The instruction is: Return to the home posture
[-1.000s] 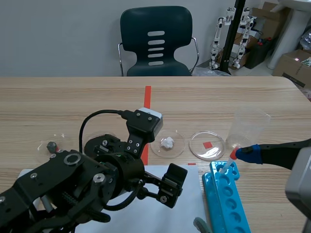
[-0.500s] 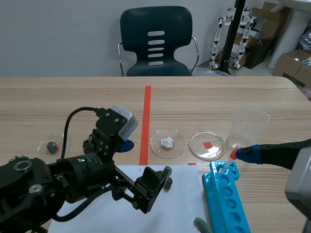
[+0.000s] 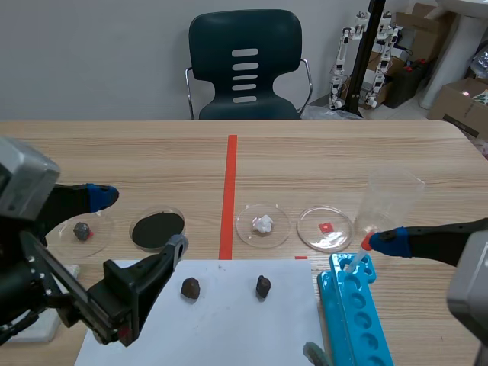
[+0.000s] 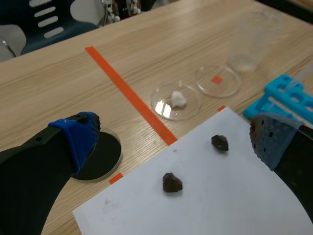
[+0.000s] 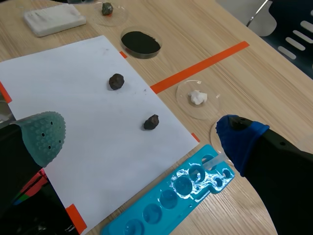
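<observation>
The left gripper (image 4: 174, 139) and right gripper (image 5: 141, 136) were spread wide, with nothing pinched. Likely the dark rocks had just been set down on the paper.

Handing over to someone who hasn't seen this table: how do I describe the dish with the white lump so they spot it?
Find the orange-red tape line running down the middle of the wooden table. Just right of its near end sits a clear round dish, with a second clear dish farther right. Only the first holds a white lump.
</observation>
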